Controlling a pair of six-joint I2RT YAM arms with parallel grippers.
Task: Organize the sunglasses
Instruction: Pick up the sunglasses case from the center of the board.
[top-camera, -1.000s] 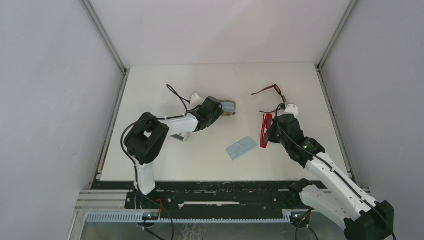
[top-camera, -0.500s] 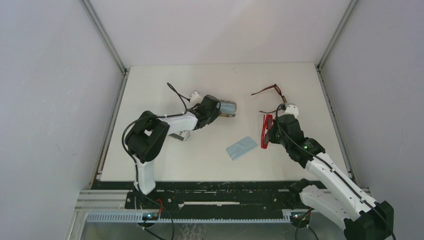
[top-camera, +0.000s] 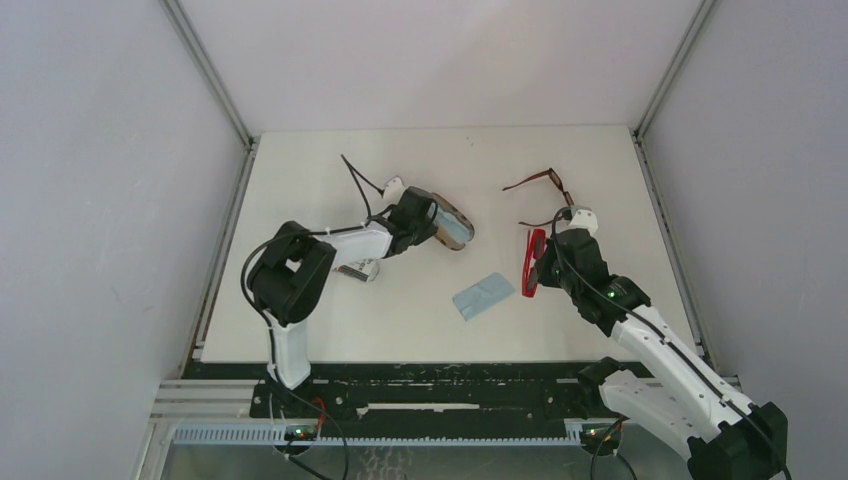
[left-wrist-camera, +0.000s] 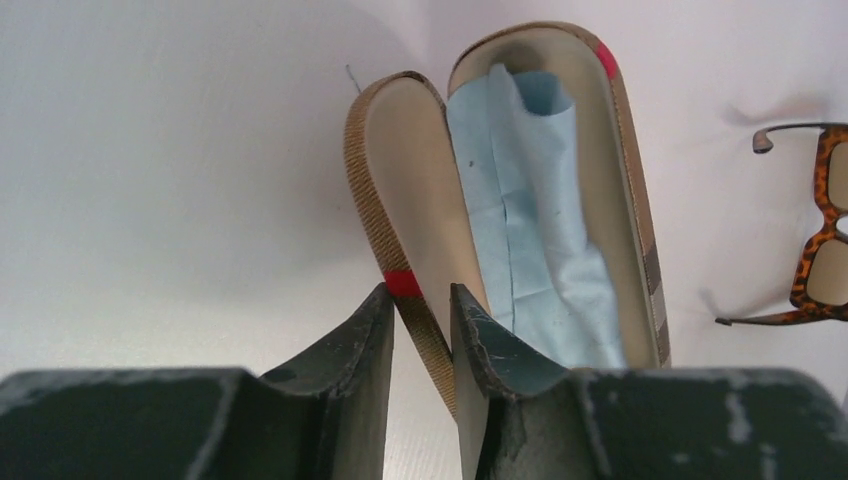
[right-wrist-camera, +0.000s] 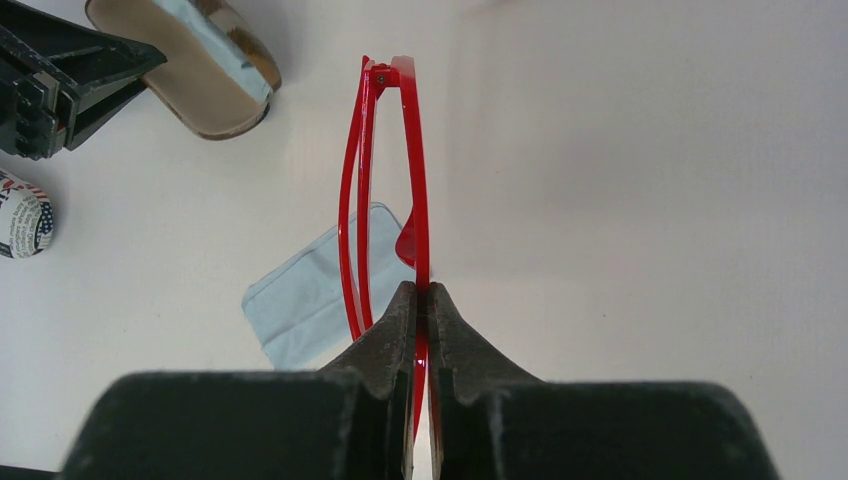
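Brown check case (left-wrist-camera: 400, 170): we see it open, pale lining showing.
Cloth in case (left-wrist-camera: 530, 200): light blue, crumpled in the deeper half.
Loose cloth (top-camera: 484, 295): light blue, flat on the white desk (top-camera: 330, 170), at five o'clock from the open case, apart.
Flag-print case (right-wrist-camera: 20, 215): at nine o'clock from the loose cloth; we see only part.

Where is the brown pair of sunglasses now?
In the top view, the brown sunglasses lie on the far right part of the table, just beyond the red sunglasses held by the right gripper.
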